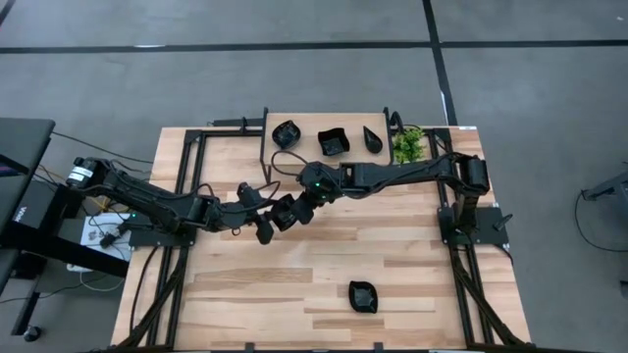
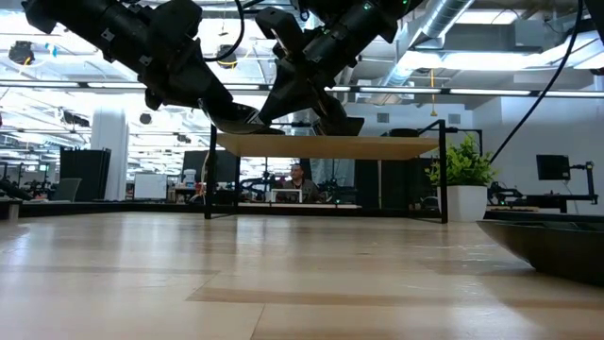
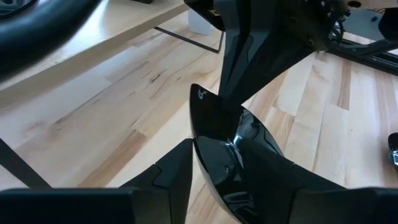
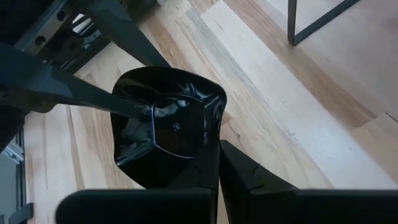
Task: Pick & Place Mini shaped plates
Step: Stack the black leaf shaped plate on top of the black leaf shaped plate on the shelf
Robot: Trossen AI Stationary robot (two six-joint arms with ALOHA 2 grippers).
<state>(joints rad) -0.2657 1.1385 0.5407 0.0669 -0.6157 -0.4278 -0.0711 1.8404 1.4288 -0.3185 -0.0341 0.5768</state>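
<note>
1. Step in hand, by judgement: mid-air handover of one plate (image 4: 168, 124) btwn arms, above table (image 1: 412, 265) ctr, clear of the wood.
2. R gripper (image 4: 217, 146): shut tight on plate's rim, carrying it; dish tilted, hollow side facing R wrist cam.
3. L gripper (image 3: 217, 155): jaws partly open, straddling the same plate from the opposite side, one finger across the hollow; firm pinch not evident, so counted as not yet holding.
4. Elsewhere: three rear plates (image 1: 334, 142) on raised shelf (image 1: 309, 123) at table's far edge, beside plant (image 1: 409, 144); one front plate (image 1: 363, 295) alone on table near the front edge, well apart from both grippers.
5. Next move, by judgement: close L jaws on rim till secure, only then release R and back it straight off, w/o dragging the dish.
6. Caution: glossy, curved surface, so likely slippery; avoid both grips slack at once. Keep L pads square on the rim, not on the sloped wall.
7. Destination after transfer: cannot tell from views; shelf row and front plate both plausible.
</note>
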